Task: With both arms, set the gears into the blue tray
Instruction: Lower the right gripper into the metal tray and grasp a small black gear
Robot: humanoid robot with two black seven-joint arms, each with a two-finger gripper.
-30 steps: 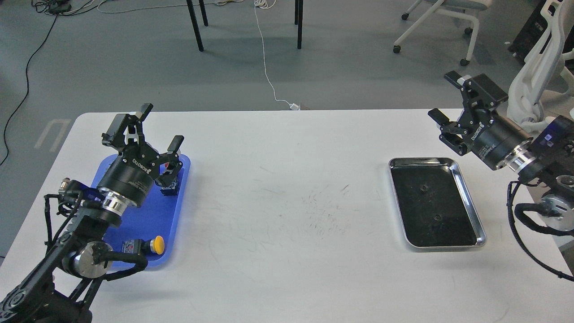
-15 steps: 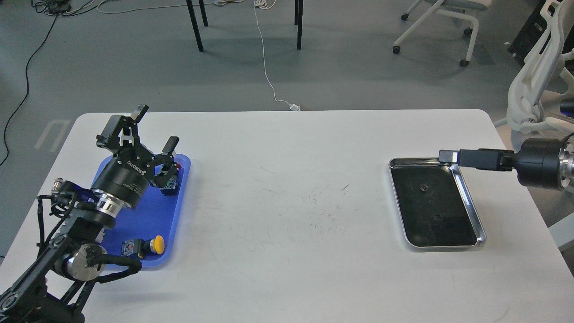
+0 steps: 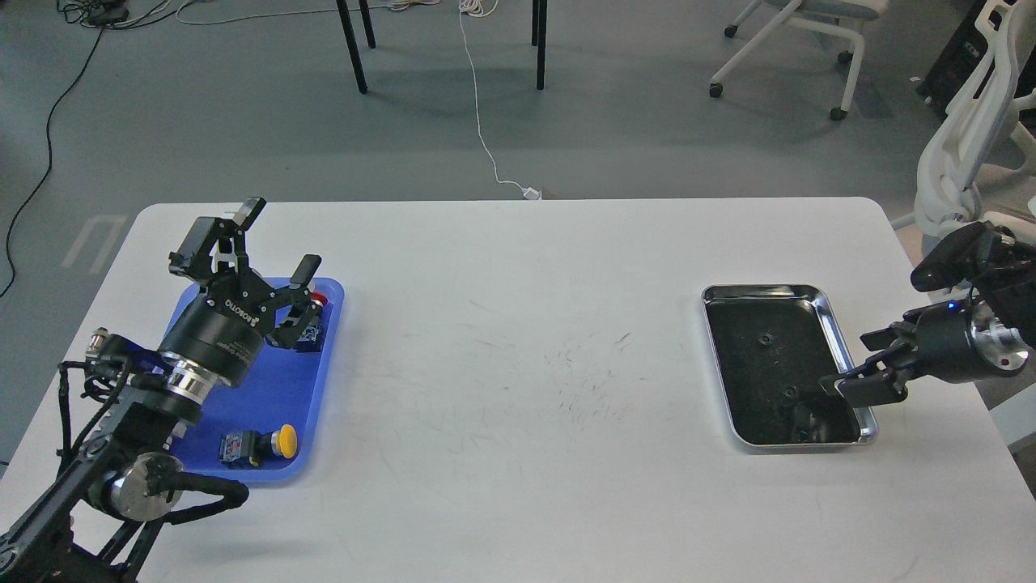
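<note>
Two tiny black gears lie on the black lining of the silver tray (image 3: pixel 842 344) at the right, one gear (image 3: pixel 761 340) farther back and the other gear (image 3: pixel 787 394) nearer the front. My right gripper (image 3: pixel 850 362) hangs open over that tray's front right corner, its lower finger (image 3: pixel 859 389) just right of the nearer gear. The blue tray (image 3: pixel 271 380) sits at the left. Over its back edge my left gripper (image 3: pixel 283 233) is raised and open, holding nothing.
In the blue tray lie a red-capped push-button switch (image 3: pixel 310 328) at the back and a yellow-capped one (image 3: pixel 261 444) at the front. The white table (image 3: pixel 518 340) has scuff marks in its middle. Chairs and cables stand on the floor behind.
My right arm has swung down from high at the back right, and its gripper now sits over the silver tray's front right corner. The left gripper drifted slightly left and toward the front.
</note>
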